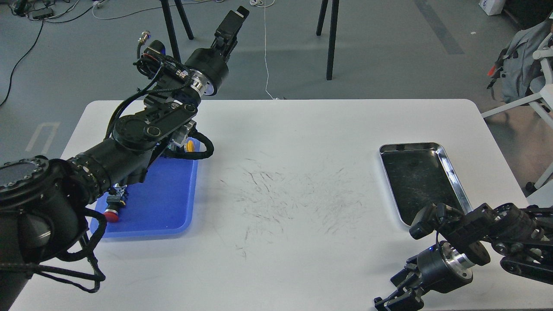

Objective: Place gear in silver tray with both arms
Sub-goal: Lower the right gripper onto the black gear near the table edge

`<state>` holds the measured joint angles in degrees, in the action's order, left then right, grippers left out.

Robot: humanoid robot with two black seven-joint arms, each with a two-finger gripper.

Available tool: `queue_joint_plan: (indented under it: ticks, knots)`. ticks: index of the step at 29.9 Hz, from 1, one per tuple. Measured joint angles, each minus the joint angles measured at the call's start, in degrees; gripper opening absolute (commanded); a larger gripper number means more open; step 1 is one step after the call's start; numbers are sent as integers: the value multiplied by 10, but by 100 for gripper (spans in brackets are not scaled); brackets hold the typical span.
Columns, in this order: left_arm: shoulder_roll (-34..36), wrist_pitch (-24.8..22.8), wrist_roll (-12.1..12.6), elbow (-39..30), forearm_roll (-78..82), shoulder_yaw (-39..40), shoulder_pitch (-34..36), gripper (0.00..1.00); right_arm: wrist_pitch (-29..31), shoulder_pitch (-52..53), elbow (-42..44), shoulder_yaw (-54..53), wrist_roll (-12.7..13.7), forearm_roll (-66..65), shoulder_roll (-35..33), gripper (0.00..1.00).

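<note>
With the left gripper raised, nothing seen between its fingers, their gap and the right gripper's unreadable, the gear, half hidden far below the left fingers, could be missed; the tray lies empty.

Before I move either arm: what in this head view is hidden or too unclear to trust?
- Blue tray: my left arm covers its left and rear part; only a yellow piece and a red-tipped part show. No gear is identifiable.
- Left gripper: seen raised and end-on; fingers cannot be told apart.
- Right gripper: cut off by the bottom edge.
- Silver tray: near corner hidden behind my right arm.
</note>
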<state>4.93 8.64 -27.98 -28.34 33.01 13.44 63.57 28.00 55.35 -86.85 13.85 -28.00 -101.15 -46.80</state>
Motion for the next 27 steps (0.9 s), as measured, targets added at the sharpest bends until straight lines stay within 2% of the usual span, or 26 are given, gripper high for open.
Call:
queue_joint_plan:
  ticks: [7,27]
  knots:
    - [1,0,0,0,0,0,0,99,0,12,-3,8,0,-4,-3,75]
    - [5,-1,0,-1,0,-1,-4,99,0,29,-12,9,0,19,6,76]
